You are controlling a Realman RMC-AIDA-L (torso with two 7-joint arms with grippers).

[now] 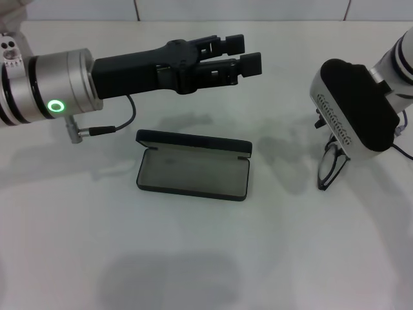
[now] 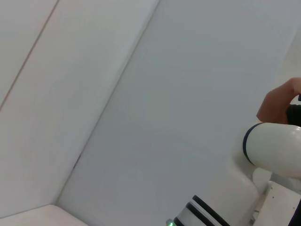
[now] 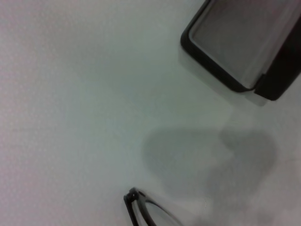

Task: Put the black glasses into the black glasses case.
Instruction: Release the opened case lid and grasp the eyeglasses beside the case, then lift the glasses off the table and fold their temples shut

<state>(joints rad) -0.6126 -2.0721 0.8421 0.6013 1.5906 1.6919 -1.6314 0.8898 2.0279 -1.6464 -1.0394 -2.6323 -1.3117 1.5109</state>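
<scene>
Currently, the black glasses case (image 1: 192, 166) lies open on the white table (image 1: 193, 258) at the centre of the scene, its lid (image 1: 193, 143) raised along the far edge and its grey-lined tray facing up. Nothing lies in the tray.

The black glasses (image 1: 333, 166) are at the right side of the scene, well apart from the case. Only the lower part of the frame shows in the head view, resting on the table below the right arm's wrist housing. In the right wrist view, one end of the frame (image 3: 138, 207) appears at the picture's edge, and a corner of the case (image 3: 244, 52) lies farther off.

The right gripper is hidden beneath its wrist housing (image 1: 352, 110) in the head view and does not appear in its own wrist view. Whether its fingers are open or closed, and whether they grip the glasses, cannot be determined.

The left gripper (image 1: 242, 55) extends horizontally from the left side, raised above the table on the far side of the case. Its two black fingers stand wide apart and hold nothing. It is well apart from the glasses.
</scene>
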